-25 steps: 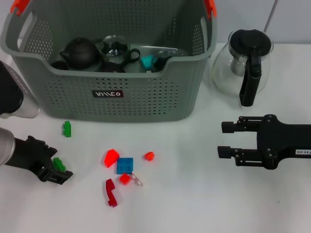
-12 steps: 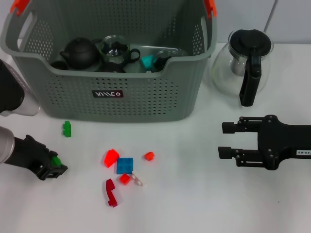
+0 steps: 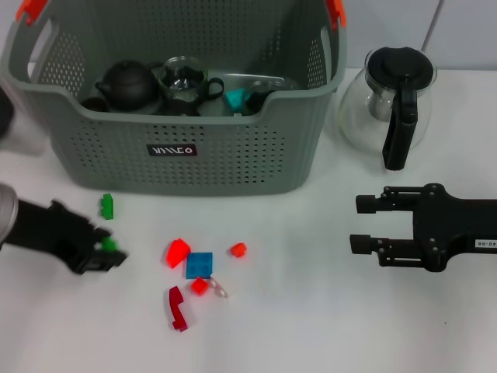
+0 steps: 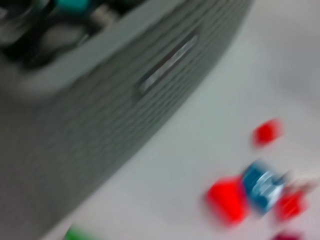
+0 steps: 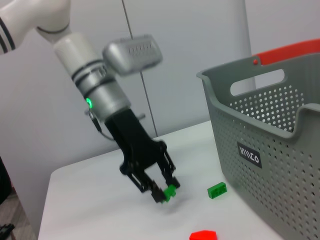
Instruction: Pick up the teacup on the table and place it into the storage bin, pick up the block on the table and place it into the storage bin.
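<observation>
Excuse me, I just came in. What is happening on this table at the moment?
The left gripper is shut on a small green block, held above the table in front of the storage bin, which already holds teaware. The right gripper is open, idle beside the glass teapot. Another green block and red and blue pieces lie on the table.

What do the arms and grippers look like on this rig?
Left arm: glossy white links with black bands, a silver-grey wrist section with a lit green indicator, and a silver box with embossed lettering. The left gripper is black with slim linkage fingers. The right gripper is also matte black, with two parallel linkage fingers and a small white label on its body.
</observation>
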